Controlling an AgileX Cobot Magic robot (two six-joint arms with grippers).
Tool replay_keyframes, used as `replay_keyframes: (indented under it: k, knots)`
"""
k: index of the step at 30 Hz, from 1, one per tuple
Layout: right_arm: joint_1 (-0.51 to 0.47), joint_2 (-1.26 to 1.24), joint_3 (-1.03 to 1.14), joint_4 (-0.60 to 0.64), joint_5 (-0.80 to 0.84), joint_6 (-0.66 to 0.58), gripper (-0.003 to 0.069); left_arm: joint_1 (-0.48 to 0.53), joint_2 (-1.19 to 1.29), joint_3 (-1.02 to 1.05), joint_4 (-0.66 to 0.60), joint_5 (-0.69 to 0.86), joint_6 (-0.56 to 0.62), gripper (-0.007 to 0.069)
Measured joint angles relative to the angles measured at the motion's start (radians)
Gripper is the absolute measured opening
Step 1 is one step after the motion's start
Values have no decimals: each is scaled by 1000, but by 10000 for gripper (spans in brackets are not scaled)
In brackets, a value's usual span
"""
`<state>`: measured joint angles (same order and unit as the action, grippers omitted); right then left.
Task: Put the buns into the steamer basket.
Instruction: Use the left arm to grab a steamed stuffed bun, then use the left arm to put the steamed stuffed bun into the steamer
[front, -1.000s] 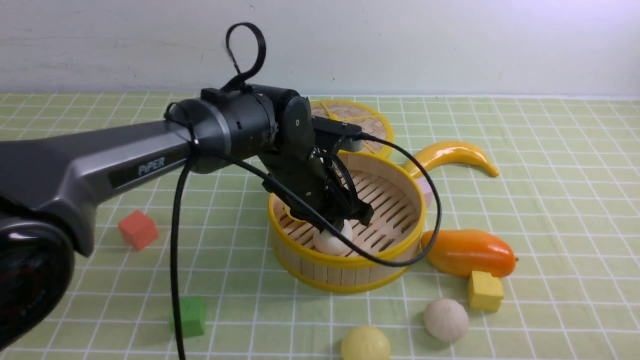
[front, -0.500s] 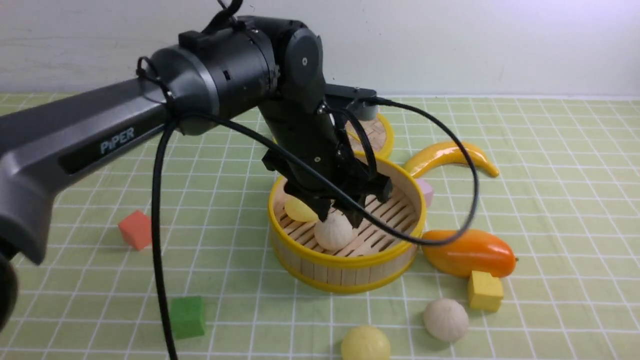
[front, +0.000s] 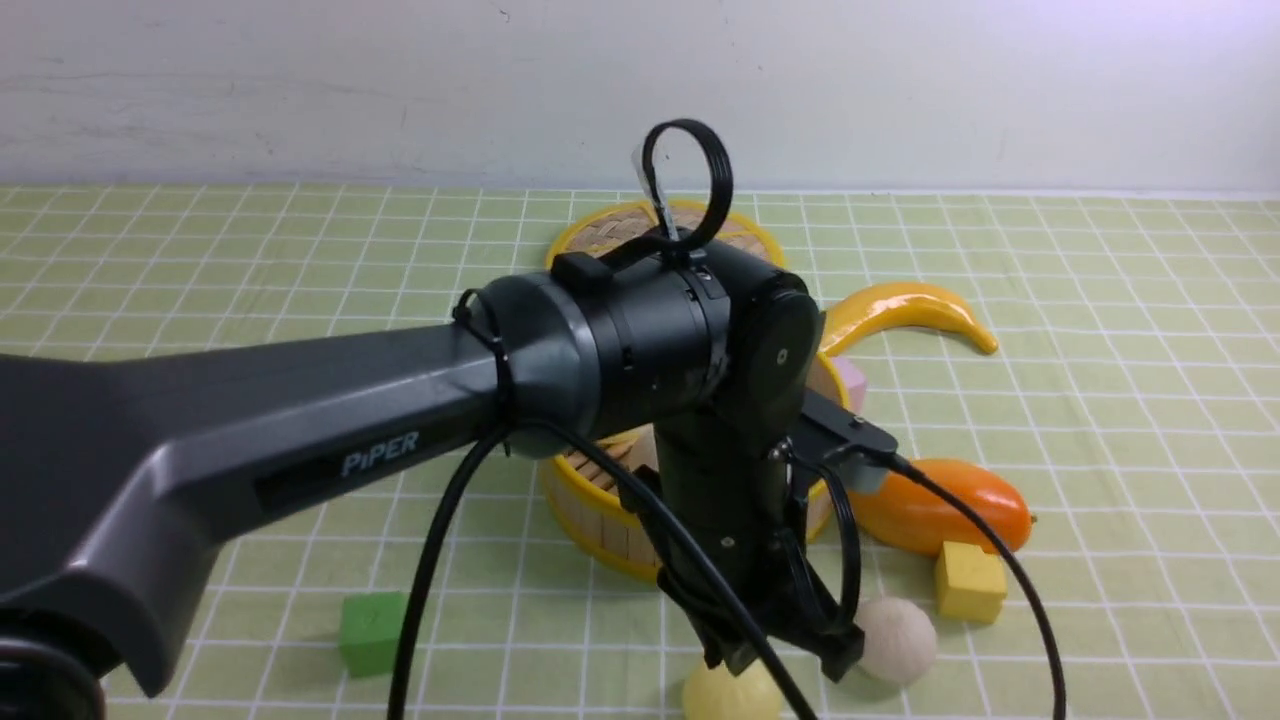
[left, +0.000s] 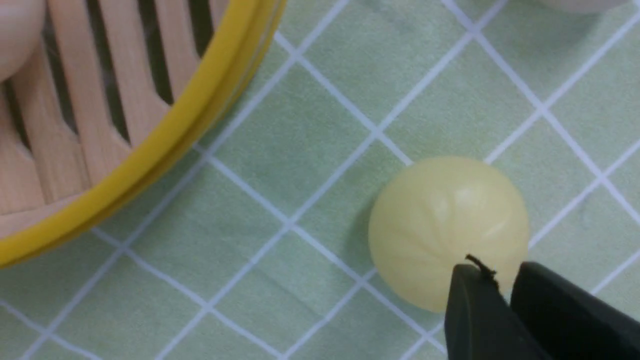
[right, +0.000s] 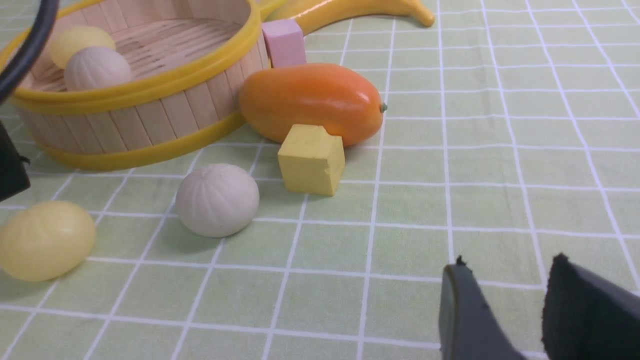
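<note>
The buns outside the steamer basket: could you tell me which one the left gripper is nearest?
The pale yellow bun on the cloth; the left gripper hangs right over it, while the off-white bun lies beside, toward the yellow cube.

Lab test bench: checked green cloth (front: 1100, 400), blank wall (front: 900, 90).
</note>
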<state>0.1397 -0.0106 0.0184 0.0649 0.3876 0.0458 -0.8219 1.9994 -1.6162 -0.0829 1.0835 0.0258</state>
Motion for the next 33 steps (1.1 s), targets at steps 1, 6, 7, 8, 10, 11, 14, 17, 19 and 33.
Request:
replay_keyframes:
  k: [1,6,7,8,10,11,14,17,19,33]
  knots:
    - [0,0,0,0,0,0,239,4,4,0,0,-4,0,167]
    - [0,0,0,0,0,0,239,7,30,0,-1,-29,0,291]
    - [0,0,0,0,0,0,239,7,41,0,0,-38,0,316]
    - [0,0,0,0,0,0,239,7,52,0,5,-44,0,328]
    - [0,0,0,0,0,0,239,7,65,0,20,-52,0,332]
    - [0,0,0,0,0,0,239,7,70,0,26,-56,0,329]
    - [0,0,0,0,0,0,239,7,76,0,36,-60,-5,292]
    - [0,0,0,0,0,0,239,7,76,0,35,-60,-13,174]
    - [0,0,0,0,0,0,239,7,76,0,31,-58,-16,62]
    - [0,0,0,0,0,0,239,15,-17,-202,45,-37,-14,-13]
